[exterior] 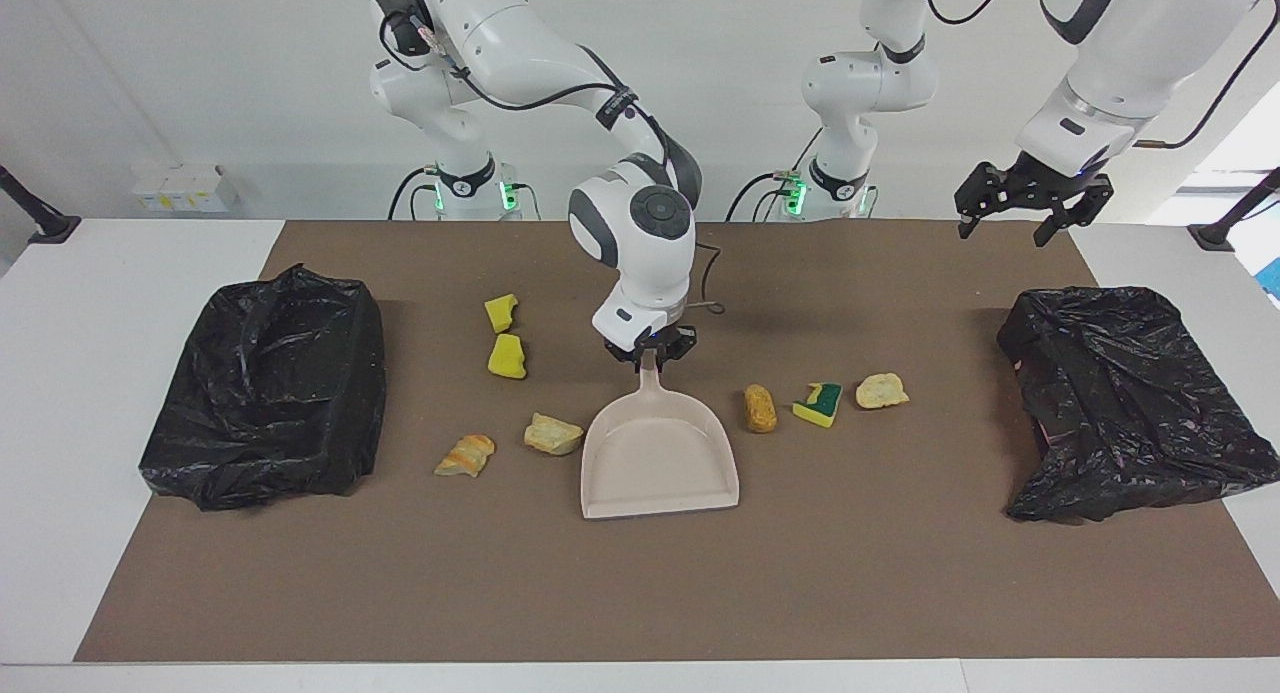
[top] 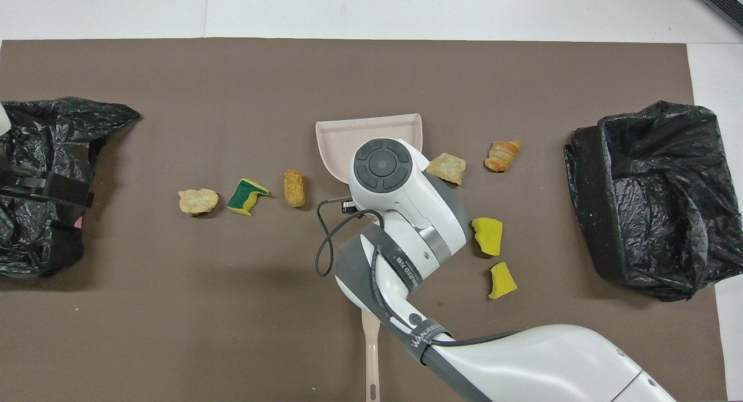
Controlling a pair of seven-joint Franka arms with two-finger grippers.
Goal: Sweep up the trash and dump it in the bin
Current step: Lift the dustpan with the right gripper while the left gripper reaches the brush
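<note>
I am holding the right gripper [exterior: 652, 352] low at mid-table, its fingers clamped on the handle of the dustpan [exterior: 660, 456]. I judge this grip suits steering the pan's open mouth, which is facing away from the robots, along the brown mat [exterior: 640, 593].

The trash is lying in two groups on that mat. A tan lump [exterior: 553, 434] is sitting just beside the pan's edge, with a second lump [exterior: 465, 455] and two yellow sponge chunks [exterior: 506, 357] further toward the right arm's end. Three more scraps [exterior: 820, 404] are lying toward the left arm's end. None is in the pan.

I am keeping the left gripper [exterior: 1030, 208] waiting, fingers apart, over the black-lined bin [exterior: 1130, 403]. A second bin [exterior: 265, 388] is standing at the right arm's end.
</note>
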